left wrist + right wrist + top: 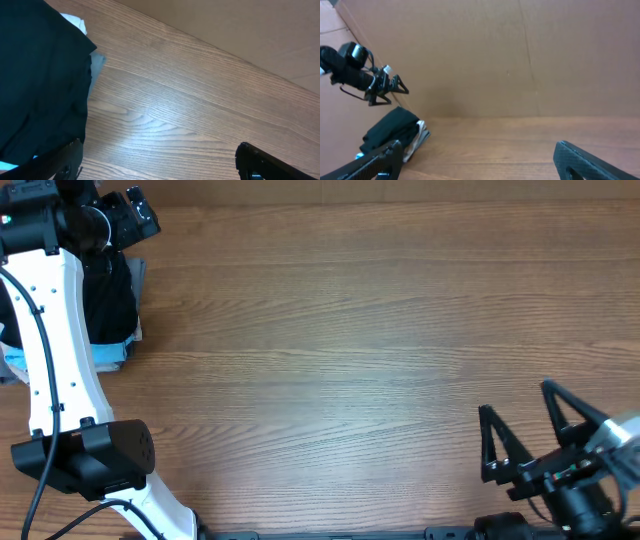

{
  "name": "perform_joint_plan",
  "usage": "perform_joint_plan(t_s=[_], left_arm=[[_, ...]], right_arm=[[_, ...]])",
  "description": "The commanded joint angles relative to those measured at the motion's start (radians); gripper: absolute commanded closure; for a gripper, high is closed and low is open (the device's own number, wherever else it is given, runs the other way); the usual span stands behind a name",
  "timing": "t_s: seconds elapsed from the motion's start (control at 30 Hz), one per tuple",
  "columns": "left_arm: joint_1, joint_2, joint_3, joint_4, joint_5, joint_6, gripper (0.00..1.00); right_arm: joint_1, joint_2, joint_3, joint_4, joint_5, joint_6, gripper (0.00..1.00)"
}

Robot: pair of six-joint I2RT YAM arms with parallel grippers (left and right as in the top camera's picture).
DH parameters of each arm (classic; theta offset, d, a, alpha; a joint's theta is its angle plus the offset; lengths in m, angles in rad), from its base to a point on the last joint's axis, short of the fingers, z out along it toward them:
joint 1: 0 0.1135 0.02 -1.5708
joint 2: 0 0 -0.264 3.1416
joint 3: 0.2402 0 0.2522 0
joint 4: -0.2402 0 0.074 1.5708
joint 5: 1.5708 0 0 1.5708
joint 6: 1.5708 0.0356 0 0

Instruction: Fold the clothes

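Note:
The clothes, a black T-shirt point(110, 295), lie folded on top of a pile of folded garments at the table's far left; they also show as black fabric point(40, 75) in the left wrist view and as a dark bundle point(390, 129) in the right wrist view. My left gripper point(138, 215) hovers above the pile's far end, open and holding nothing, its fingers point(65, 161) spread over bare wood beside the shirt. My right gripper point(525, 430) stands open and empty near the front right edge, far from the shirt.
Under the black shirt lie a pale blue garment point(108, 352), a white one point(75, 21) and a grey one point(97, 62). A brown cardboard wall point(520, 55) stands behind the table. The left arm's white link point(55, 350) crosses the left side.

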Motion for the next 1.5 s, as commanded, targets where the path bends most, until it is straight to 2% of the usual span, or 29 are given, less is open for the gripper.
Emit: perform_joint_plan(t_s=[0.0,0.27,0.47,0.6,0.7,0.9,1.27,1.47], left_arm=[[-0.009,0.006,0.0,0.0,-0.01,-0.006,0.0],[-0.009,0.006,0.0,0.0,-0.01,-0.006,0.0],[-0.009,0.006,0.0,0.0,-0.01,-0.006,0.0],[-0.009,0.006,0.0,0.0,-0.01,-0.006,0.0],[-0.009,0.006,0.0,0.0,-0.01,-0.006,0.0],[-0.009,0.006,0.0,0.0,-0.01,-0.006,0.0],[-0.009,0.006,0.0,0.0,-0.01,-0.006,0.0],[-0.009,0.006,0.0,0.0,-0.01,-0.006,0.0]], right_arm=[[0.005,-0.084,-0.121,0.075,0.016,-0.003,0.0],[0.005,-0.254,-0.506,0.449,0.022,-0.003,0.0],[0.005,-0.267,-0.705,0.681,0.066,0.003,0.0],[0.005,-0.267,-0.802,0.769,0.169,0.105,0.0],[0.005,-0.267,-0.846,0.785,0.227,0.153,0.0],[0.005,-0.267,-0.909,0.799,0.265,0.152,0.0],[0.005,-0.267,-0.908,0.587,0.284,0.128,0.0],[0.005,-0.267,-0.908,0.589,0.283,0.096,0.0]])
